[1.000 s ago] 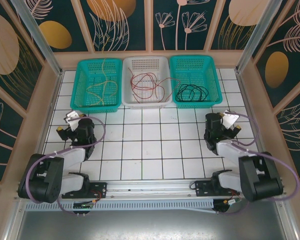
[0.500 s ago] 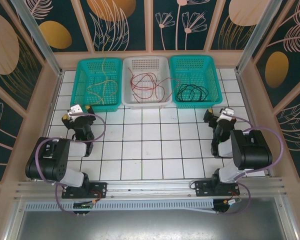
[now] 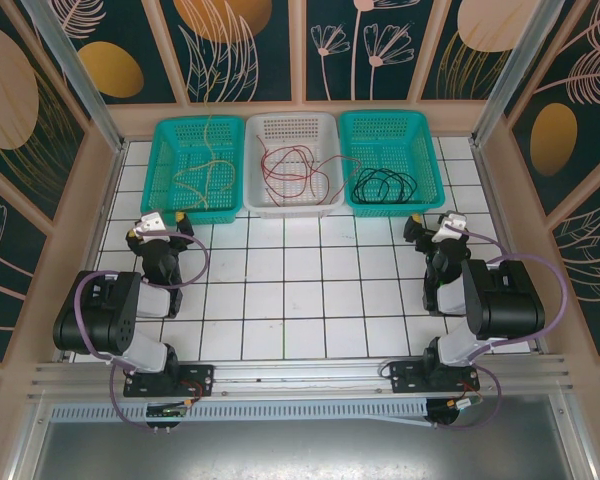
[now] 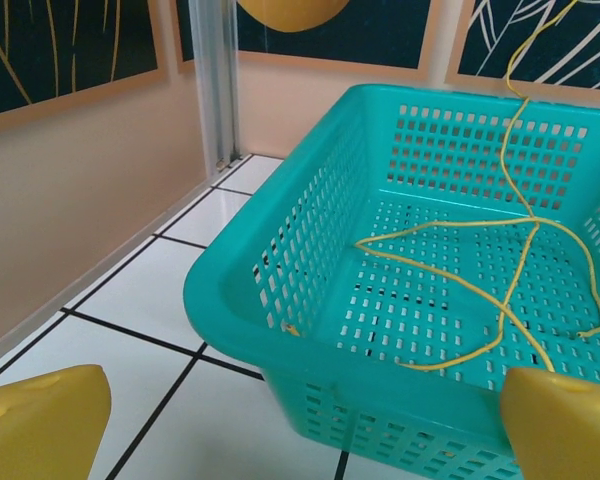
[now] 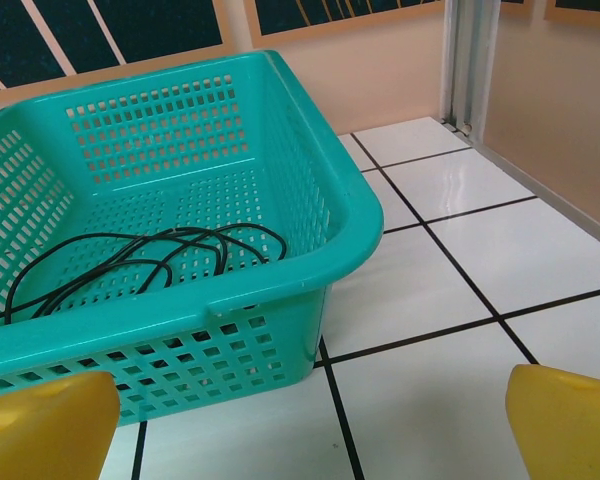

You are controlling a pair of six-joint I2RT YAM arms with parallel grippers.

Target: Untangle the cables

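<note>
At the far edge of the white tiled table (image 3: 300, 300) we see three baskets in a row, each with one cable in it. The yellow cable (image 3: 206, 172) lies in the left teal basket (image 3: 166, 205). Its longest strand runs near to far and climbs over the basket's far wall, while slack loops spread left to right across the floor. From the left wrist we see that same strand rising up the perforated back wall and the loops crossing one another on the bottom. The red cable (image 3: 296, 166) sits in the white basket (image 3: 257, 203) in the middle, its loose loops stretched mostly left to right, with one strand reaching toward the right rim. We cannot tell whether it passes over that rim. The black cable (image 3: 384, 185) is gathered in a flattened coil in the near half of the right teal basket (image 3: 430, 205), its long axis running left to right. From the right wrist the coil lies on the basket floor, trailing off toward the left. The left gripper (image 3: 158, 230) sits just in front of the left basket's near left corner and points at it. Its yellow fingers (image 4: 40, 425) are spread wide with nothing between them. The right gripper (image 3: 438, 225) faces the near right corner of the right basket, its jaws likewise released and wide, gripping nothing.
</note>
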